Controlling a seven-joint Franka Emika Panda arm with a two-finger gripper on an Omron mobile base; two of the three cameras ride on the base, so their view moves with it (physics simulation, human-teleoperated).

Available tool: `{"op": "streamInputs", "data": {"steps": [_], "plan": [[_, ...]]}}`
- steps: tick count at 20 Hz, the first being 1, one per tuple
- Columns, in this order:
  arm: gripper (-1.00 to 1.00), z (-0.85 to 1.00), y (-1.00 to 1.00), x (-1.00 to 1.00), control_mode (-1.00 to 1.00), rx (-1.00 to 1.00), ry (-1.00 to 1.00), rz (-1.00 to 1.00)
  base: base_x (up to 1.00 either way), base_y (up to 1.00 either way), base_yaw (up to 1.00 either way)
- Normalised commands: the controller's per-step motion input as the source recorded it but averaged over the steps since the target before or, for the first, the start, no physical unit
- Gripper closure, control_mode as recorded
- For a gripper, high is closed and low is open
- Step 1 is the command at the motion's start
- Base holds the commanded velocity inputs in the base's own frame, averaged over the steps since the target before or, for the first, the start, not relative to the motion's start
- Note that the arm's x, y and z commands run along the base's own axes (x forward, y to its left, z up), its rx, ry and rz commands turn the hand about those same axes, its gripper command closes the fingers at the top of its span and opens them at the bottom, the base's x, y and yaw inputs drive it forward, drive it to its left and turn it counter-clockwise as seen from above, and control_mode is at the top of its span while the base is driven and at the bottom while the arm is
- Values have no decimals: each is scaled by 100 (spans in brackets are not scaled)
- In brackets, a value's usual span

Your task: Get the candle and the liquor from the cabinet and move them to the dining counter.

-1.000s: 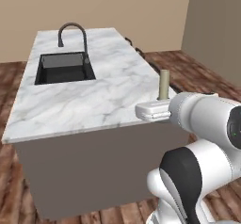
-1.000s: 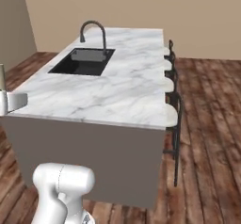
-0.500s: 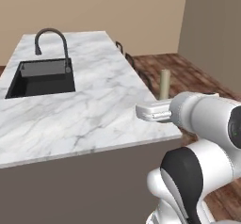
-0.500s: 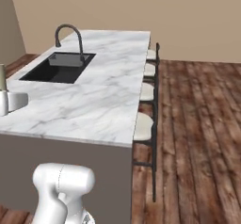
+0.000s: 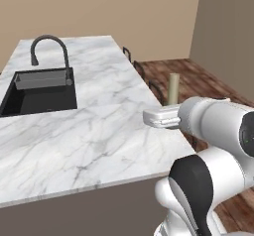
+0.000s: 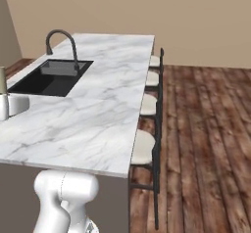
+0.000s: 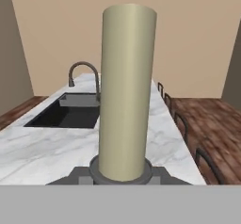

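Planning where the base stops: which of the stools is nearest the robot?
The front stool, lowest in the right base view, at the dining counter's near corner.

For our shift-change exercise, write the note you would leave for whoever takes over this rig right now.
Gripper: shut on the short cream-yellow taper candle in its small grey metal holder, carried upright.
Position: candle held above the near part of the long white grey-veined marble dining counter.
Done: candle fetched.
Left: set it on the counter, then get the liquor, which is not in sight.
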Motion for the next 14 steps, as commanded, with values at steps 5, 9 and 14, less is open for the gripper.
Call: {"op": "streamInputs", "data": {"steps": [5, 9, 14], "plan": [[100, 0, 0, 0, 100, 0, 0, 0, 44, 1, 0], [100, -36, -11, 71, -100, 1, 6, 8, 0, 0, 0], [100, -42, -42, 75, -100, 4, 9, 22, 0, 0, 0]]}}
